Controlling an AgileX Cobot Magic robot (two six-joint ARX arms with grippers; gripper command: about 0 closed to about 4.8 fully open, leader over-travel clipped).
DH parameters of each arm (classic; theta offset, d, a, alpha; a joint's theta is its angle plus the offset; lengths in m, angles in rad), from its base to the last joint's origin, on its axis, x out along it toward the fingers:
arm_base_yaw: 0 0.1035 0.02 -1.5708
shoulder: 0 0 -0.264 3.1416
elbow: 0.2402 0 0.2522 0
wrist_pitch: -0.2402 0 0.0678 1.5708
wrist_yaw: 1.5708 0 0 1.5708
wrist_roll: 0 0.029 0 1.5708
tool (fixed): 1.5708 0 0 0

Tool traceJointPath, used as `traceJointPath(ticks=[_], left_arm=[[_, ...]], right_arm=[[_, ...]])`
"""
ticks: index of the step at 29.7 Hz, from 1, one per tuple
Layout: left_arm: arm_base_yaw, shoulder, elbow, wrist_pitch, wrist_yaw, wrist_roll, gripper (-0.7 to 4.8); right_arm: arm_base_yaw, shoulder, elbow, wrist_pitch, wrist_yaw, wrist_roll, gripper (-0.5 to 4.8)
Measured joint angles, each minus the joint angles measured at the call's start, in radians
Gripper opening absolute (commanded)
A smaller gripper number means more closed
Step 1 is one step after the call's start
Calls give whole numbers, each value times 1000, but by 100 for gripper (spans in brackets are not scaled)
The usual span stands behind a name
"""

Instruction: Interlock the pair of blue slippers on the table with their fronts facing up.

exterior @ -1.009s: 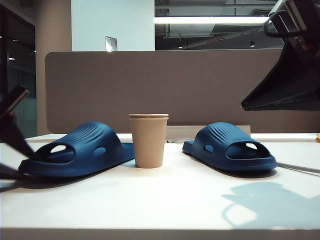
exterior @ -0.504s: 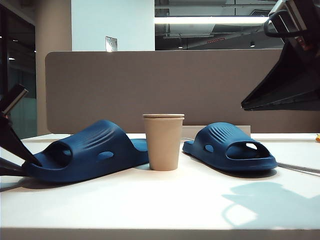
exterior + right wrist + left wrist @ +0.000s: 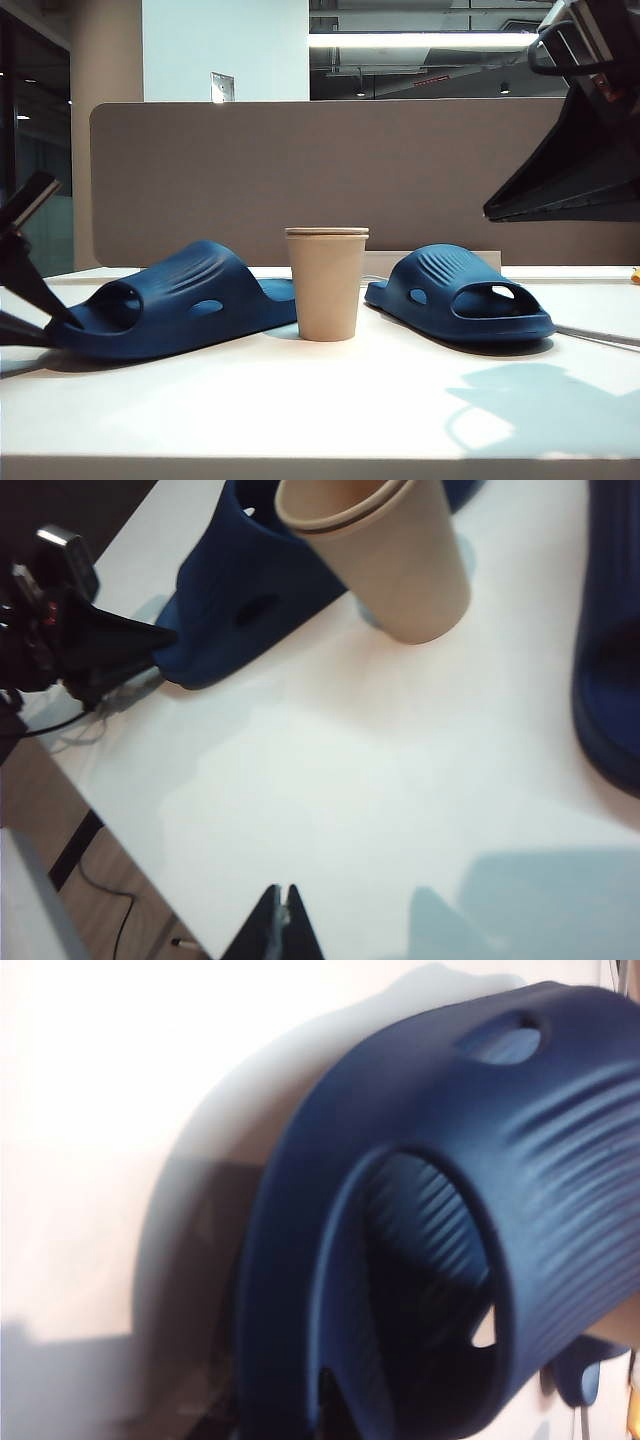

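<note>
On the table (image 3: 330, 400), left claw (image 3: 40, 325) grips 1 slipper (image 3: 170, 300); right claw (image 3: 284, 920) closed.

1. left slipper (image 3: 170, 305) and right slipper (image 3: 460, 293): matt moulded foam, ribbed straps, dark navy.
2. cup (image 3: 326, 283): tan paper, dull finish.
3. surface (image 3: 330, 400): white, smooth, faint sheen.
4. divider panel (image 3: 300, 170): grey-brown, matt.

The left tool (image 3: 40, 330) is cut by the exterior view's edge, its grip on the left slipper (image 3: 165, 305) unclear. The left wrist view is blurred; the paper cup (image 3: 327, 284) hides that slipper's heel.
</note>
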Motion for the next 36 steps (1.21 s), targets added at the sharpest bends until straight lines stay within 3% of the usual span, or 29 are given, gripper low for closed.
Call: traceJointPath(ticks=[2,14,20,24,36], left_arm=[[0,1,32,-13,-13,5,18],[24,-7,188,-241,-92,170,-6],[166,-80,188,-335,-32,241,-6],[266,-156,218,-422,7,282,-6],[211,-346,328,-703,12,415,-6]], right_arm=[[0,0,0,0,21,0,-1],[0,0,0,-5,144,30,0],[0,1,0,-37,211,61,54],[0,25,0,-40,280,124,56],[0,148,0,13,398,278,65]])
